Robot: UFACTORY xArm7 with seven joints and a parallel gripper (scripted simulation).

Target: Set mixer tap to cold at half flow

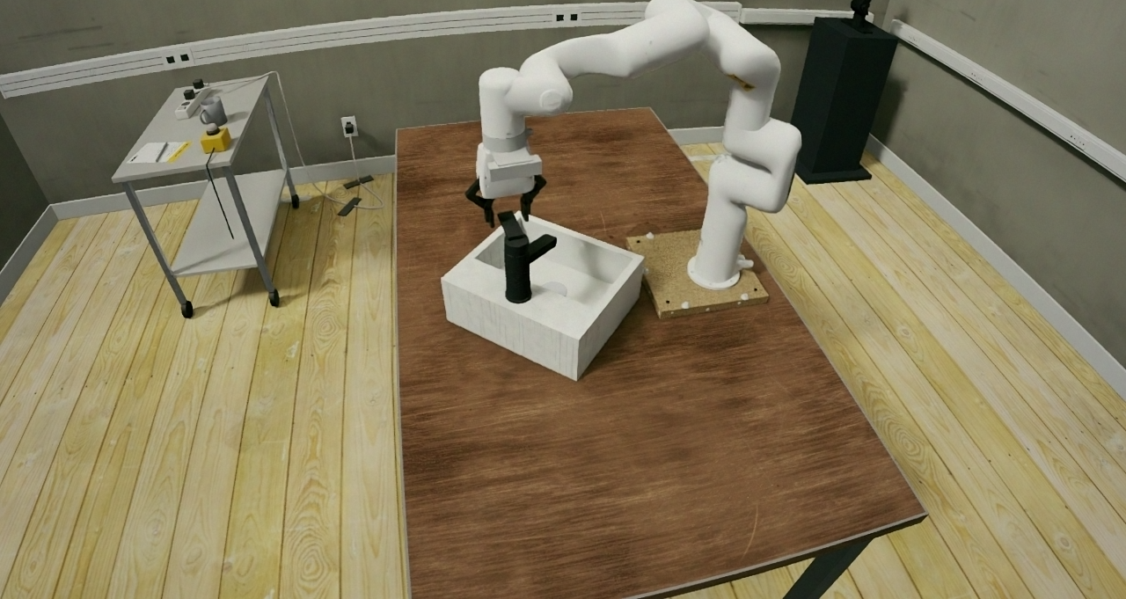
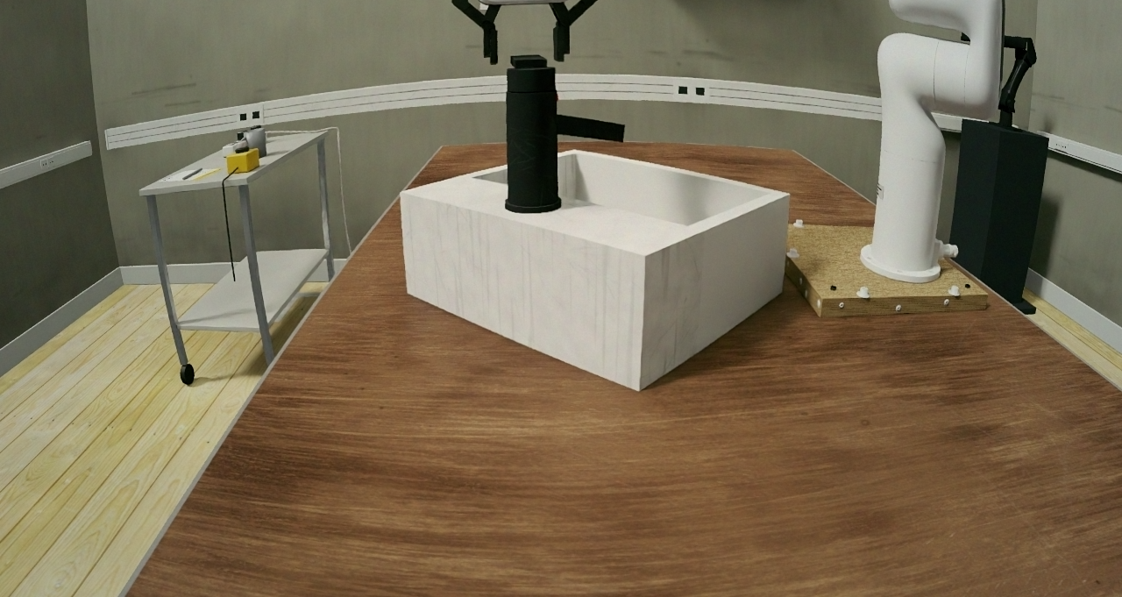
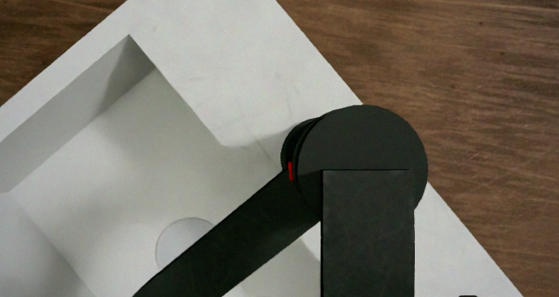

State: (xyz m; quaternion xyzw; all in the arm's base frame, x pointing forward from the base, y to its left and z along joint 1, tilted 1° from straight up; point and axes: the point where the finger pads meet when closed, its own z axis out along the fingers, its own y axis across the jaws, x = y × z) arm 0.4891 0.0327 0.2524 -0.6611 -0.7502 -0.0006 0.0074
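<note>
A black mixer tap (image 1: pixel 517 260) stands upright on the near-left rim of a white sink block (image 1: pixel 543 290). Its spout (image 2: pixel 588 127) reaches out over the basin. A flat black lever (image 3: pixel 368 231) lies on the tap's round top; it also shows in the exterior view (image 2: pixel 528 61). A small red mark (image 3: pixel 290 170) shows on the tap body beside the spout root. No blue dot is in view. My gripper (image 2: pixel 525 42) hangs open just above the lever, one finger to each side, touching nothing. It also shows in the top view (image 1: pixel 505 211).
The sink block sits on a brown wooden table (image 1: pixel 630 406). The arm's base stands on a chipboard plate (image 1: pixel 705 276) right of the sink. A grey cart (image 1: pixel 201 178) stands on the floor to the left. A drain hole (image 3: pixel 183 240) lies in the basin floor.
</note>
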